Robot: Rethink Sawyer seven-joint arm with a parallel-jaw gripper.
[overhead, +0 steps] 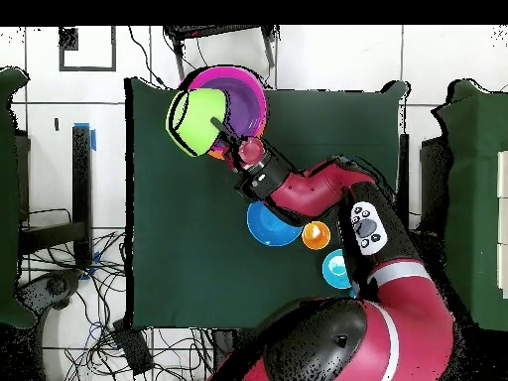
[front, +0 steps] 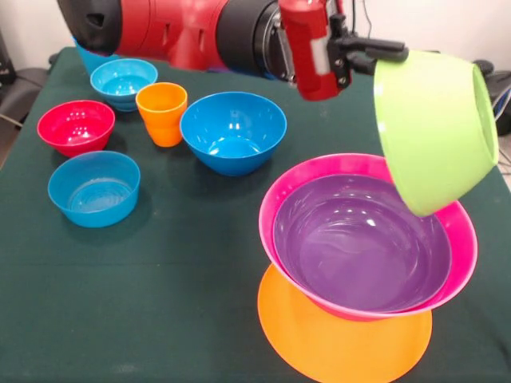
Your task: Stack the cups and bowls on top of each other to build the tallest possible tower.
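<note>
My gripper (front: 389, 51) is shut on the rim of the green bowl (front: 435, 132) and holds it tilted on its side in the air, above the right edge of the tower. The tower is the big orange bowl (front: 343, 347) as a flat base, with the pink bowl (front: 275, 203) on it and the purple bowl (front: 359, 247) nested inside. In the overhead view the gripper (overhead: 220, 130) holds the green bowl (overhead: 191, 121) beside the purple bowl (overhead: 245, 91). The orange cup (front: 162, 113) stands upright at the back left. A light blue thing (front: 94, 58), perhaps the blue cup, is mostly hidden behind the arm.
A large blue bowl (front: 233, 132) stands next to the orange cup. A small red bowl (front: 76, 126) and two small light blue bowls (front: 123, 82) (front: 94, 188) stand at the left. The arm (front: 200, 28) spans the back of the dark green table (front: 184, 303).
</note>
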